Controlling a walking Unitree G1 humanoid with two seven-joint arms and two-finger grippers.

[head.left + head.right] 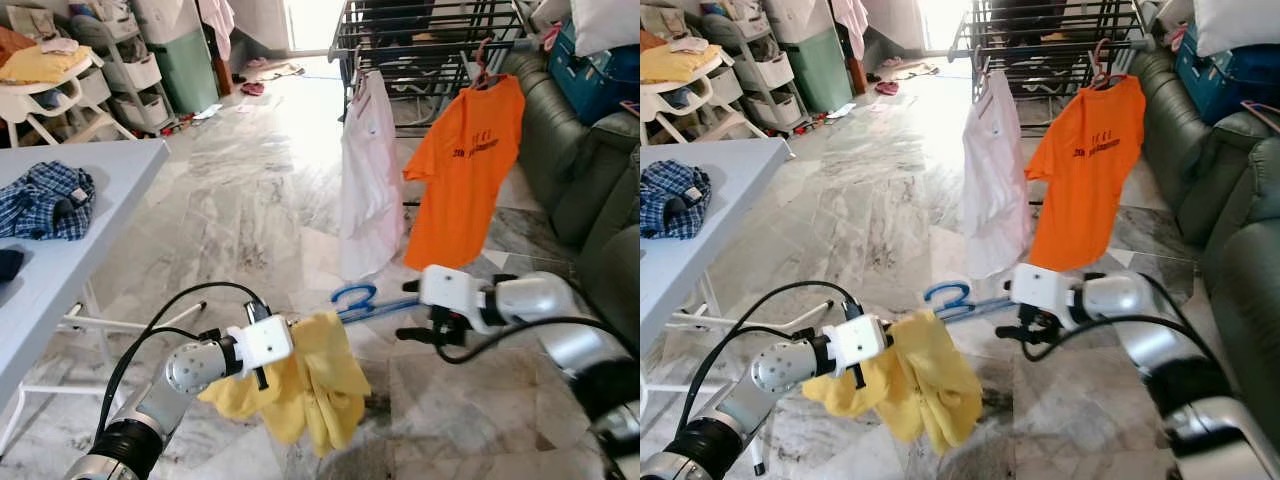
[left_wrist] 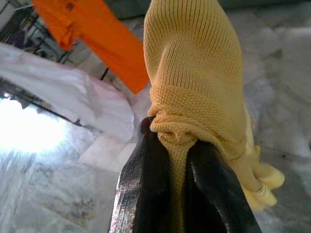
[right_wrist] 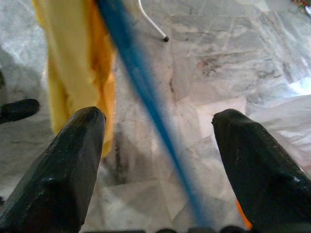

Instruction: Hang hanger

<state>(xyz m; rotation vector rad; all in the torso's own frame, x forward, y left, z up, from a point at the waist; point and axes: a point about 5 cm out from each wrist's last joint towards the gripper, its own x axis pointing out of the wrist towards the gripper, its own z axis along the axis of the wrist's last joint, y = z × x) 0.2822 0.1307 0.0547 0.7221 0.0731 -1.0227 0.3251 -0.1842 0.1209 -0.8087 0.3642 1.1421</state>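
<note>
- one blue hanger point(image 1: 362, 303)
- one yellow knit garment point(image 1: 310, 385)
- two hung shirts: orange point(image 1: 462, 180), white point(image 1: 368, 175)
- one plaid shirt point(image 1: 42, 202) on one table point(image 1: 90, 240)

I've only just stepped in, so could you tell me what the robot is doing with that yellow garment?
The left gripper is shut on a yellow knitted garment, which hangs from its fingers above the marble floor. The right gripper is open, its fingers either side of the hanger's blue bar without clamping it. Ahead, the drying rack already carries a white shirt and an orange T-shirt; the yellow garment is not hung yet.
</note>
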